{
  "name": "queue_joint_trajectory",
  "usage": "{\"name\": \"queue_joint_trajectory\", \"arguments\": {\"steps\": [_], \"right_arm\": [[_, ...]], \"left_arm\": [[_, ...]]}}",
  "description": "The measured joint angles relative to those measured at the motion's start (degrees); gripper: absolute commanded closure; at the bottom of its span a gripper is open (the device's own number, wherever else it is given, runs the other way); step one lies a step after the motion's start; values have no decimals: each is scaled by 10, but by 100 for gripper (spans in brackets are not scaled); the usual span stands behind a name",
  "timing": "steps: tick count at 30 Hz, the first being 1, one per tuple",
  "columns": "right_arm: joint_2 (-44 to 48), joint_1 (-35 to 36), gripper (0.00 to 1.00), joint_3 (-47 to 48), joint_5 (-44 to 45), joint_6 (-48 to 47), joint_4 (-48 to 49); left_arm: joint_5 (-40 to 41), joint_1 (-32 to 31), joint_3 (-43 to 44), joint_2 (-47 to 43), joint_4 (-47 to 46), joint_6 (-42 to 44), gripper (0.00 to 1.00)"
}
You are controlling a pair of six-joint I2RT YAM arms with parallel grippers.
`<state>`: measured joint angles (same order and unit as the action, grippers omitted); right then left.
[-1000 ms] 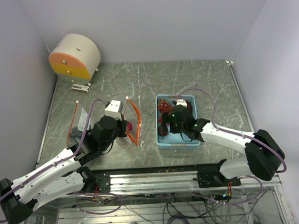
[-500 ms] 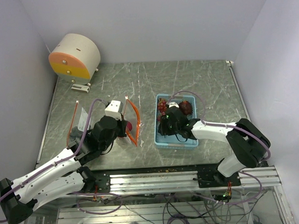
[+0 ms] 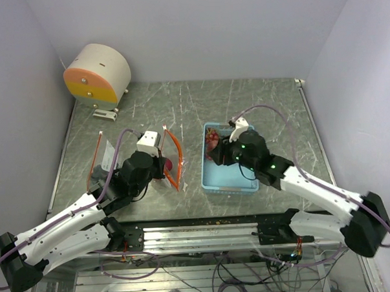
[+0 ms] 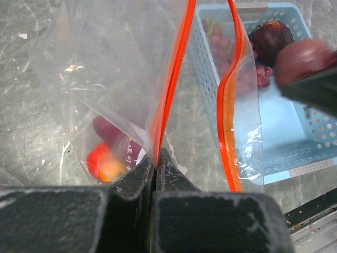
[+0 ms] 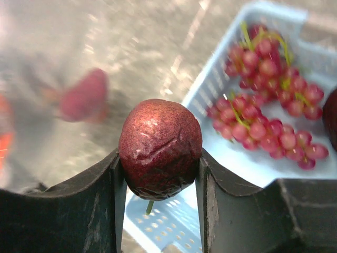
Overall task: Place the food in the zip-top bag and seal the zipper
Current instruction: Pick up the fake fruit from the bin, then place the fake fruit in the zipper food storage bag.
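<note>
Orange-red zipper (image 4: 174,68) is what our left tool (image 4: 155,161) has pinched. Its jaws are shut tight on one lip of the zip-top bag (image 4: 100,74), just left of the light blue tray (image 3: 235,182). We judge the reason to be simple: with that lip held up off the surface (image 3: 180,101), the other lip sags toward the tray and the mouth gapes on the tray's side, ready to take food. Two pieces already lie at the bottom of the bag, a dark red one and an orange-red one (image 4: 102,161), so loading is under way but not done.

Our right tool (image 5: 158,163) is closed about halfway on a dark red round fruit (image 5: 159,145), squeezed firmly between both fingers. It hangs over the tray's left wall, the wall nearest the bag. We take this as the carry across to the open mouth.

Inside the tray, toward its far end, the grape clusters (image 5: 263,116) remain, with another dark round fruit (image 4: 271,39) beside them. The zipper cannot be sealed until these go in too.

The film is thin and crinkly, so we expect the free lip to fold inward if the fruit brushes it.
</note>
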<state>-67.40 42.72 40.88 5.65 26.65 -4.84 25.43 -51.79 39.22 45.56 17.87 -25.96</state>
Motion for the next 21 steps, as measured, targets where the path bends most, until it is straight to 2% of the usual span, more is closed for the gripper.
{"name": "queue_joint_trajectory", "arguments": {"steps": [4,7,10,15,21], "right_arm": [[93,2,89,5,-61,-15,35],[107,9,89,5,-133,-17,83],[85,41,87,6,-198,-18,141],[14,101,86,23,-245,-20,217],[-60,104,83,38,-212,1,296]], "left_arm": [[0,0,0,0,0,0,93],[0,0,0,0,0,0,93],[0,0,0,0,0,-1,93],[-2,0,0,7,-1,-5,93],[-14,0,0,9,0,-7,93]]}}
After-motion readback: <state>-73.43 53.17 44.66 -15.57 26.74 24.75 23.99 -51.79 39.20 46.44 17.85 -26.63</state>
